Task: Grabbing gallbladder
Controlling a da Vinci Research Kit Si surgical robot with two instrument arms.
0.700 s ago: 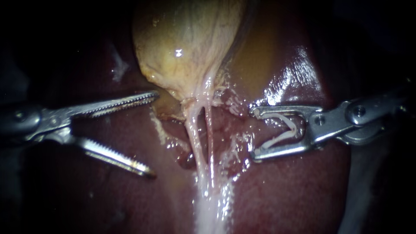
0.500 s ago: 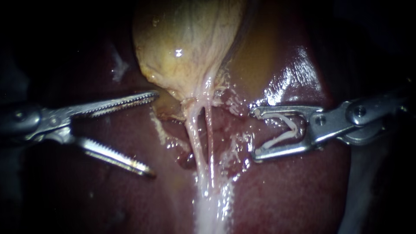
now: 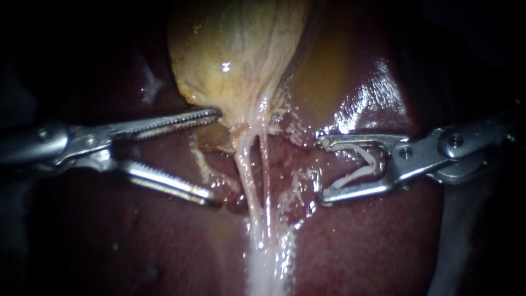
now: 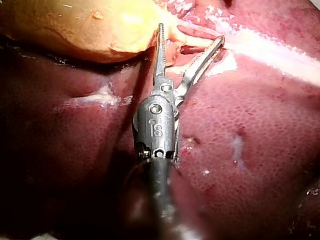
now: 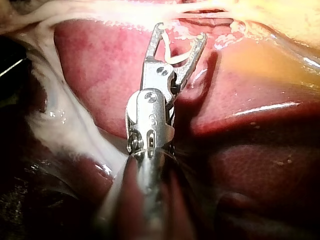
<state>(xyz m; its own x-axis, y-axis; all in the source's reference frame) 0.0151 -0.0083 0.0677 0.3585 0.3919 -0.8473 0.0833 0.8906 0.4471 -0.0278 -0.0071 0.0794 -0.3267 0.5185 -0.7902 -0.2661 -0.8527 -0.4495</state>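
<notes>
Held the jaws of the left instrument [image 3: 215, 157] wide apart, gripping nothing, with the upper against the lower edge of the gallbladder [image 3: 235, 60], near its narrowing into the tubes [image 3: 251, 175], and the lower down on the liver [image 3: 137, 235] just beside them. Probably set so to straddle that neck before closing. Could not tell whether enough wall lay between for a bite. Had the right instrument [image 3: 322, 170] to the right of the tubes, well apart, jaws parted yet bearing a pale clip [image 3: 356, 164] that touched both. Likely parked there so as not to crowd the grab. Found the gallbladder lying along the liver's middle, towards its far edge. Noted bare liver under and behind the left shaft, room enough for backing off. Judged little room ahead, with the tubes close to the lower tip. Saw pale tissue amid darkness past the liver's right edge.
</notes>
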